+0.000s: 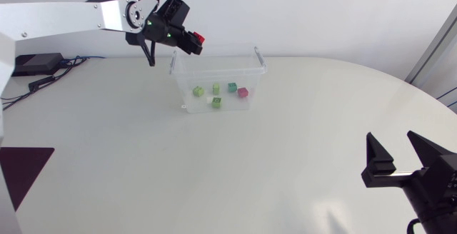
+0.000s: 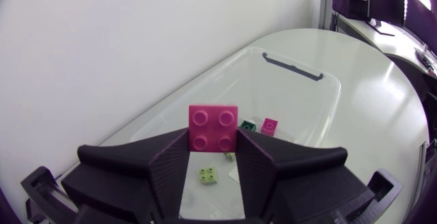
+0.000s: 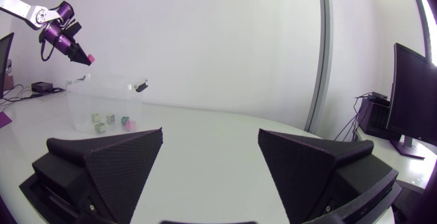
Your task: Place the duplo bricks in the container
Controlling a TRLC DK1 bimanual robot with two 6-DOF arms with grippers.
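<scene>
My left gripper (image 1: 193, 43) pinches a pink duplo brick (image 1: 200, 40) above the clear container's (image 1: 251, 73) far-left rim. I should move slightly right, over the bricks inside (image 1: 216, 103), then release. My right gripper (image 1: 395, 150) sits spread and empty, near right.

Bright, even light fills the scene; the table (image 1: 214, 177) shows only faint, soft shadows.

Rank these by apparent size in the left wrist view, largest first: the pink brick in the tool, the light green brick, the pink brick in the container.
1. The held pink brick looks largest, as it is nearest the camera.
2-3. The light green brick and the far pink brick look alike, so they are not ranked.
</scene>
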